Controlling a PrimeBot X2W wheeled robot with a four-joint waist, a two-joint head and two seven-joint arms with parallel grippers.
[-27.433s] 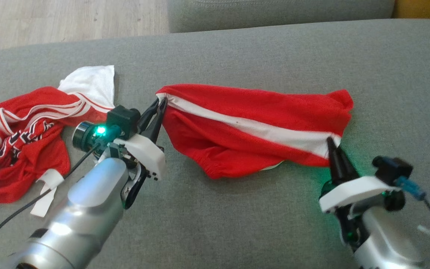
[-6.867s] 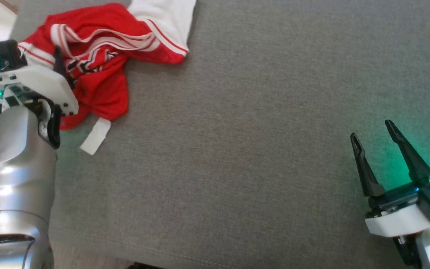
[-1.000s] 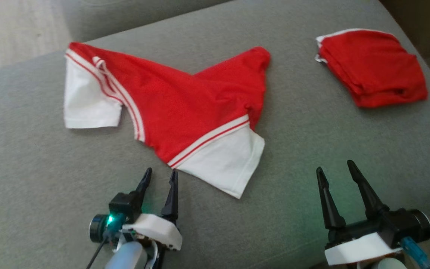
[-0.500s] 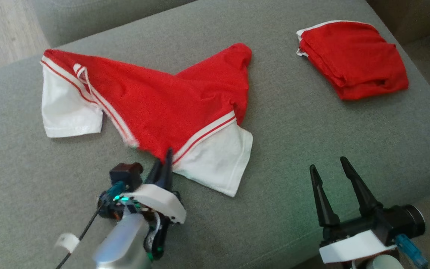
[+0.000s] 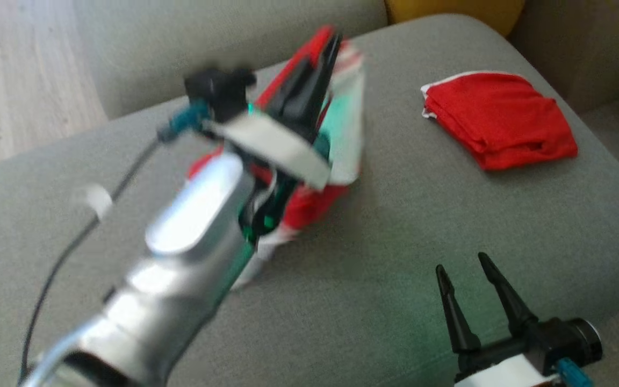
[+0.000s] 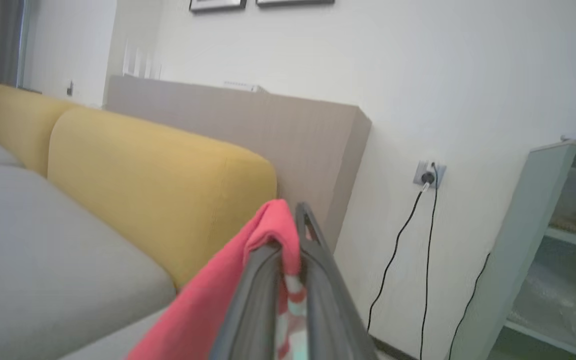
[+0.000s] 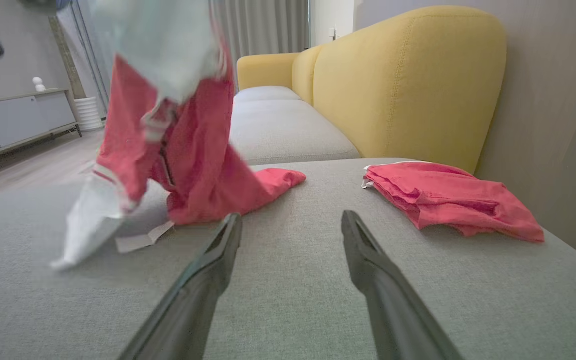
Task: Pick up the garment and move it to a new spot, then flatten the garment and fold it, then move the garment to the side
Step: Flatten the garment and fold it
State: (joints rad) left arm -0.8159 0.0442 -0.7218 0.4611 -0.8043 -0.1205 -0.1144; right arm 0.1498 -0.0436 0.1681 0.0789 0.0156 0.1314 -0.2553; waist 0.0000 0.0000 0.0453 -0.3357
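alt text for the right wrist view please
A red and white shirt hangs lifted above a grey sofa cushion, its lower end trailing on the fabric. The right gripper, open, sits low in the foreground, and a folded red garment lies to the right, before a yellow backrest.

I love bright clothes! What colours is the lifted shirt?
The shirt is red and white, clearest in the right wrist view.

Matt knit garment (image 7: 193, 170), coarse-woven grey cushion (image 5: 395, 242)
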